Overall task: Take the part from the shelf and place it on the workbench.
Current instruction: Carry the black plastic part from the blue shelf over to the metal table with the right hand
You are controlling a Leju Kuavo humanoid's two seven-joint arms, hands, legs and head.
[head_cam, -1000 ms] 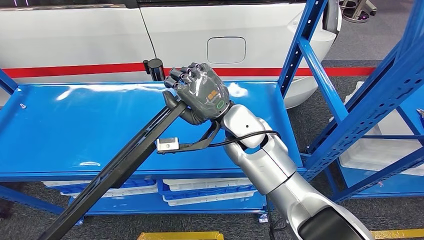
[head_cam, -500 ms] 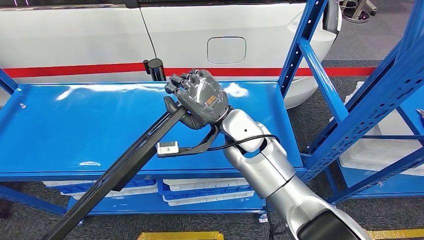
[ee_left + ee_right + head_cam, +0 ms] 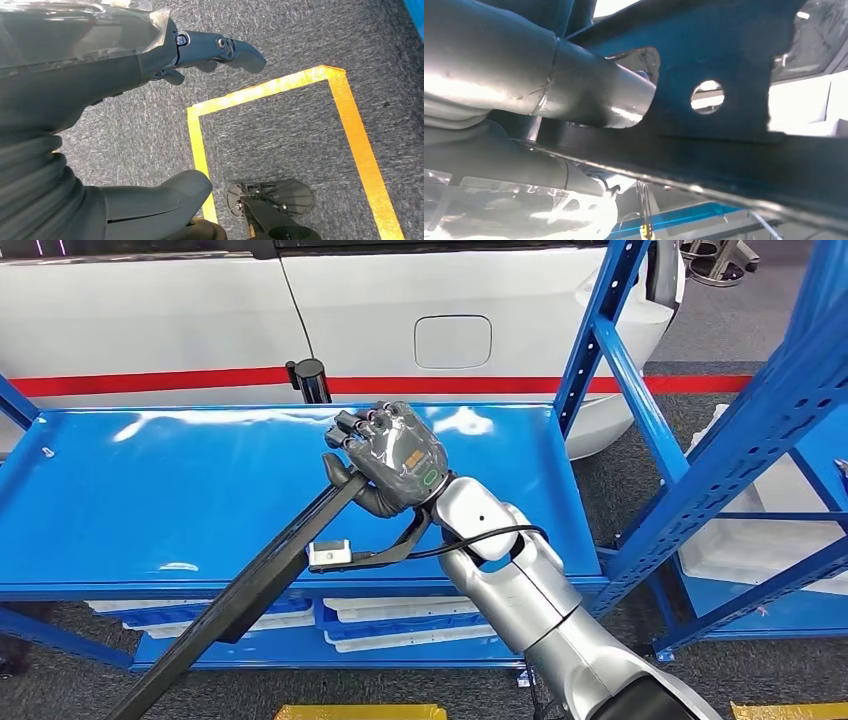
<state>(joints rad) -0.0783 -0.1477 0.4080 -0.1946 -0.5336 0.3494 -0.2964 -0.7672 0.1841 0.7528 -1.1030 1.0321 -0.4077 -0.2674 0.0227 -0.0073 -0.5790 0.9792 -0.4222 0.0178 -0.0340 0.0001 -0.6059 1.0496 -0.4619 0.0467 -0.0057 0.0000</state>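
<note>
The part (image 3: 250, 585) is a long, thin black strip, slanting from the blue shelf (image 3: 150, 490) down past its front edge. The right hand (image 3: 395, 455) grips its upper end above the shelf. A white car (image 3: 420, 300) stands behind. The left hand (image 3: 100, 75) hangs over grey carpet, fingers apart, holding nothing.

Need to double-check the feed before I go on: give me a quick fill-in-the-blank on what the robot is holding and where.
1. The long black metal bar is gripped at its upper end by the robot's ____ hand.
2. That hand is above the glossy ____ shelf surface.
3. The left hand, hanging over grey carpet, holds ____.
4. The tape outline on that carpet is ____.

Missing words: right; blue; nothing; yellow
</note>
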